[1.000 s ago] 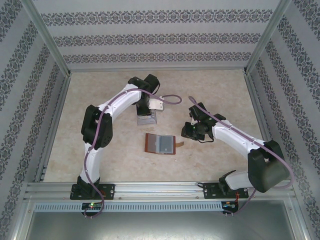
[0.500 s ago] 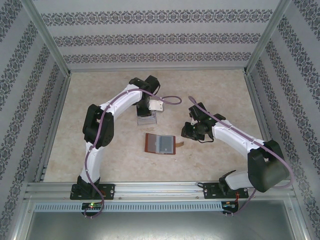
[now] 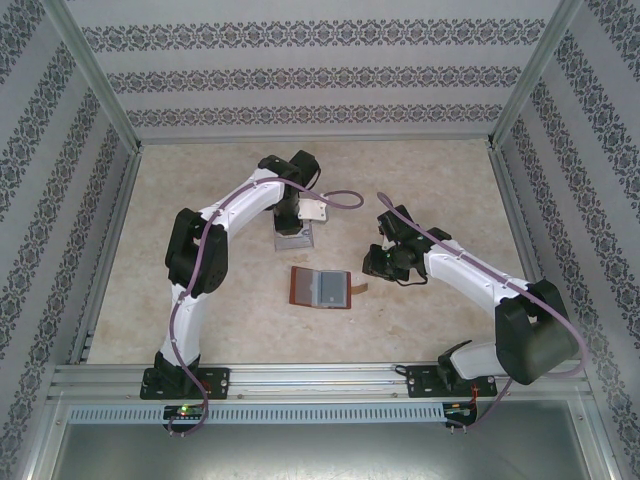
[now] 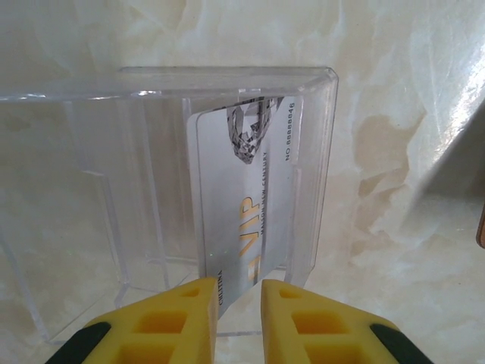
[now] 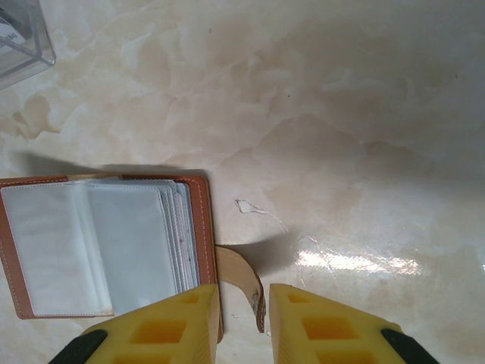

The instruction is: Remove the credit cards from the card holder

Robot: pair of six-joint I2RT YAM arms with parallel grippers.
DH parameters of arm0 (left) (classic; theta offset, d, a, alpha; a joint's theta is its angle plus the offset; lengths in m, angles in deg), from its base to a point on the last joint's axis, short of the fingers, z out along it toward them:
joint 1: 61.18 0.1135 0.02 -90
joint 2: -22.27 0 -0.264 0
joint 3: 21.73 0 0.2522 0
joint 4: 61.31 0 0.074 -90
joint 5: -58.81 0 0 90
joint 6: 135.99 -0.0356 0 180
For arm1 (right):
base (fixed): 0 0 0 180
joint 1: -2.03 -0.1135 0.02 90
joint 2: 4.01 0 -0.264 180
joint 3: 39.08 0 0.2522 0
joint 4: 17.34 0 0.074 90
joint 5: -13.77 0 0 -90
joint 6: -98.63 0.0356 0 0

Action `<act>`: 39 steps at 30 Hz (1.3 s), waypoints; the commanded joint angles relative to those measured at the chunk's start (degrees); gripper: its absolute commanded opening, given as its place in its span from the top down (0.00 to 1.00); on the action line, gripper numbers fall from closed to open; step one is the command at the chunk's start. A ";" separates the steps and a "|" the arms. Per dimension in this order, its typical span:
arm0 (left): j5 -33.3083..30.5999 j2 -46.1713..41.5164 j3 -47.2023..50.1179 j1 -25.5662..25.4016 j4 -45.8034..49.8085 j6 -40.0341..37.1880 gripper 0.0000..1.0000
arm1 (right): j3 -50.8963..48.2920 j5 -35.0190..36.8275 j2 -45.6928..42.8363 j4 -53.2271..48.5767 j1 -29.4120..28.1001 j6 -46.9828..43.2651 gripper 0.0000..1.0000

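The card holder (image 3: 320, 288) lies open on the table, brown leather with grey-blue sleeves (image 5: 106, 243). Its strap tab (image 5: 242, 277) curls up between the fingertips of my right gripper (image 5: 244, 299), which is narrowly open; table shows beside the tab, and the left finger sits over the holder's right edge. One of the credit cards (image 4: 246, 205), silver with gold "VIP" lettering, leans inside a clear plastic tray (image 4: 227, 76). My left gripper (image 4: 239, 292) hangs over the tray's near side, jaws slightly apart. The card's lower corner lies between them, against the left finger.
The clear tray (image 3: 293, 238) stands behind the card holder near the table's middle, and its corner (image 5: 23, 38) shows in the right wrist view. Patterned walls and metal rails enclose the marble-look table. Bare surface lies to the left and right.
My left gripper's jaws have parted from shut, loosening their hold on the silver card in the tray. The right arm and the card holder have not moved.
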 commanded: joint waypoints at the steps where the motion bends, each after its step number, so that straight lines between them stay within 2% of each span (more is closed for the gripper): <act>1: 1.21 -2.35 -0.13 0.64 -1.15 2.42 0.78 | -0.78 -0.49 -0.52 0.02 0.26 0.99 0.75; 13: 9.50 -9.17 8.26 -1.48 -8.22 18.92 0.78 | -0.15 -0.29 0.24 1.01 -2.25 2.18 0.75; 19: 8.91 -10.75 11.87 -1.73 -12.68 32.52 0.78 | 0.00 0.12 0.06 1.36 -3.77 3.12 0.75; 22: 9.32 -11.01 11.72 -1.73 -12.75 41.75 0.82 | -0.23 0.61 -0.16 1.47 -4.47 3.74 0.75; 32: 20.79 -17.93 20.87 -2.51 -17.79 66.23 0.84 | -2.94 -0.19 -1.68 4.53 -5.42 6.36 0.75; 35: 26.76 -20.73 25.22 -2.90 -23.20 71.09 0.84 | -3.38 -0.60 -1.66 5.11 -5.46 6.63 0.75; 39: 30.75 -23.34 30.07 -4.64 -30.14 77.92 0.84 | -3.80 -0.59 -1.65 5.58 -5.29 6.55 0.75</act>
